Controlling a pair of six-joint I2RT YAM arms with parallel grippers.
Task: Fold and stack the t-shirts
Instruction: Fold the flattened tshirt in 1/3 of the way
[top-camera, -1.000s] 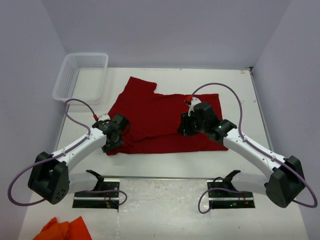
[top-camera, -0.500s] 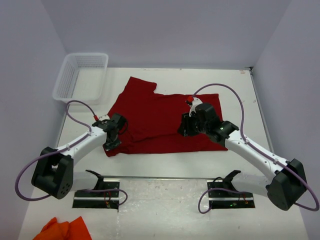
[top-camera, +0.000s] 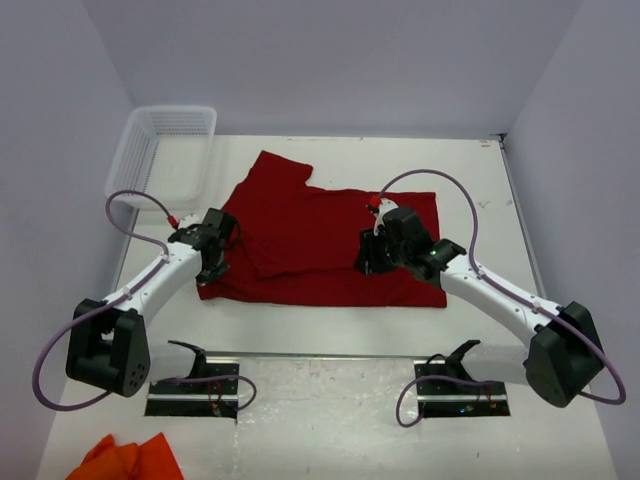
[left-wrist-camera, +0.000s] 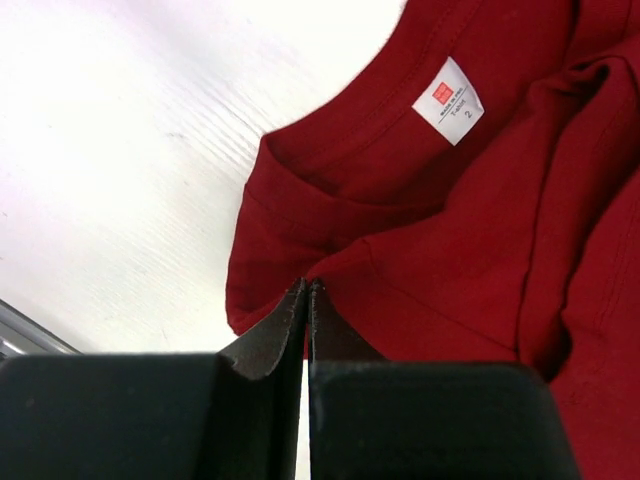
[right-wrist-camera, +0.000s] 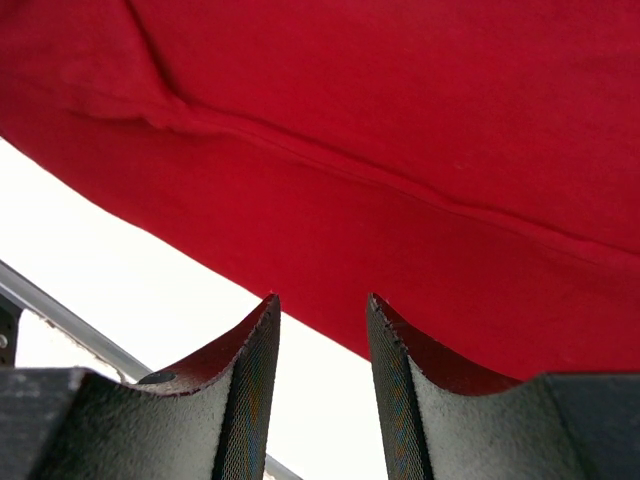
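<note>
A dark red t-shirt (top-camera: 320, 240) lies spread across the middle of the table, partly folded. Its white neck label (left-wrist-camera: 448, 100) shows in the left wrist view. My left gripper (top-camera: 210, 262) is at the shirt's left edge, shut on a pinch of the red cloth (left-wrist-camera: 420, 260) beside the collar, and the fabric rises to the jaw tips (left-wrist-camera: 308, 286). My right gripper (top-camera: 368, 256) hovers over the right half of the shirt. In the right wrist view it (right-wrist-camera: 320, 305) stands open, with only white table between its fingers and the shirt's edge (right-wrist-camera: 400, 150) just beyond.
A white mesh basket (top-camera: 165, 150) stands at the back left corner. Orange cloth (top-camera: 130, 458) lies at the near left, in front of the arm bases. White walls close the table on three sides.
My left gripper has closed on the shirt and moved left and away from the bases, drawing the shirt's left edge outward. The right gripper shifted slightly and stays open.
</note>
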